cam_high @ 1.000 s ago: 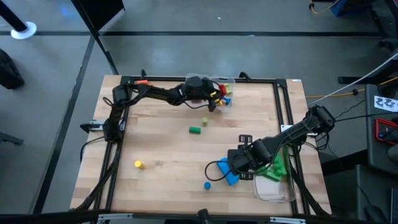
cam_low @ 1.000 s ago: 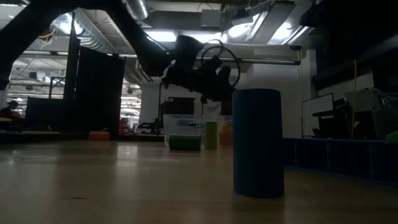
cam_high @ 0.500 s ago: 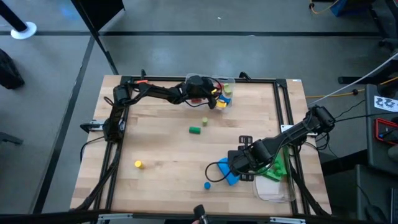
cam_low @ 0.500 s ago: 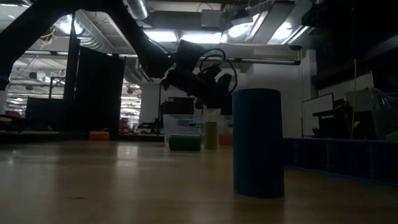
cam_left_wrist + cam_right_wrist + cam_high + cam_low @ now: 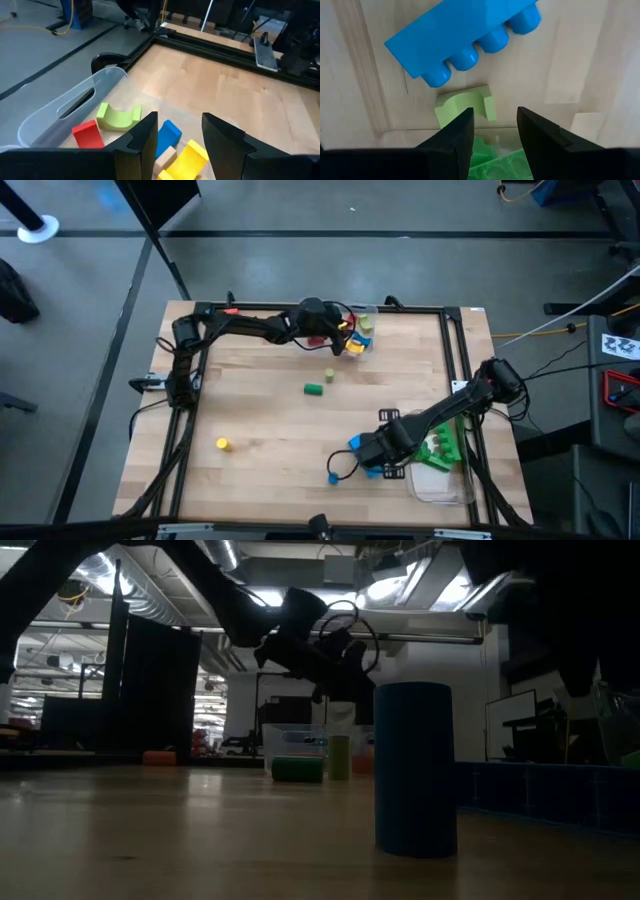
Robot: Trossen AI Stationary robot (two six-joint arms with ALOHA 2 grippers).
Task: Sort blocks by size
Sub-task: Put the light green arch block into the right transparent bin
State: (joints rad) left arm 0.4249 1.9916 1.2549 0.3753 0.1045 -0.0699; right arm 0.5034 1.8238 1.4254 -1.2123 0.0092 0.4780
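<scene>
Just ahead of the right gripper [image 5: 492,131] lies a blue brick [image 5: 462,37].

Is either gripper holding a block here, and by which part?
Neither. Left gripper hangs open over the clear bin; right gripper is open above a lime block.

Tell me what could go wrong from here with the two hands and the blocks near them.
The right hand is open right over a lime block that lies close to the blue studded brick; closing could nudge the brick or pinch both. The left hand, open and empty, hangs over the clear container of small blocks; dipping lower might push the container. The blue cylinder stands close to the right arm and could get knocked over.
</scene>
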